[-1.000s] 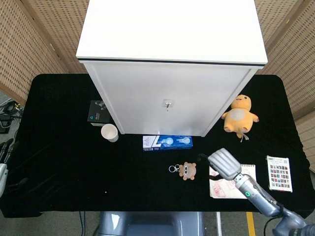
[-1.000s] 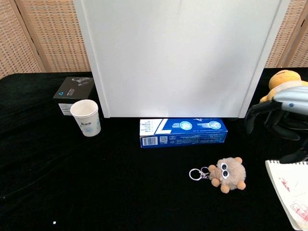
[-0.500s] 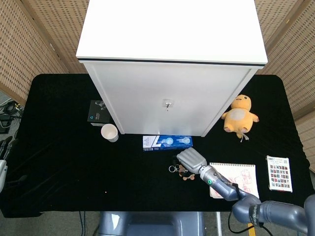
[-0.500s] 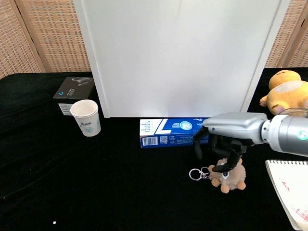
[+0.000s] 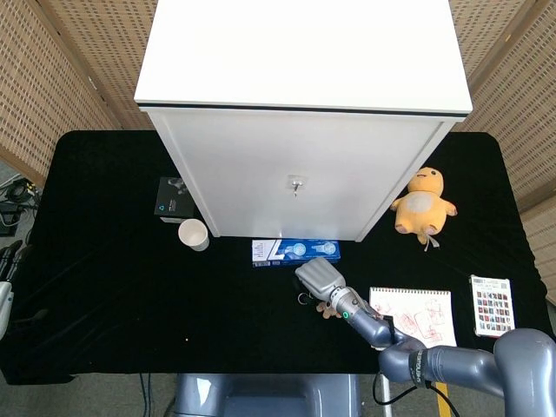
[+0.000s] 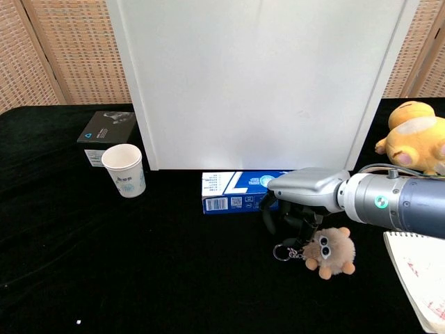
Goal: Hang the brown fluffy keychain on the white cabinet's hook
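The brown fluffy keychain (image 6: 332, 250) lies on the black table, its metal ring (image 6: 280, 252) pointing left. My right hand (image 6: 295, 209) hangs over the ring, fingers (image 6: 301, 228) curled down and reaching the chain beside the plush. In the head view the right hand (image 5: 318, 278) covers most of the keychain (image 5: 329, 307); the ring (image 5: 301, 299) peeks out. The white cabinet (image 5: 295, 113) stands behind, its small hook (image 5: 296, 184) on the front face. My left hand (image 5: 7, 265) barely shows at the far left edge.
A blue box (image 6: 236, 193) lies just behind the hand, against the cabinet (image 6: 257, 83). A paper cup (image 6: 124, 170) and black box (image 6: 106, 132) stand left. A yellow plush toy (image 6: 417, 132), a notebook (image 5: 417, 317) and a card pack (image 5: 493, 306) lie right.
My right hand has swept left from beside the notebook, passed over the plush body, and now sits over the ring end. The keychain has not moved.
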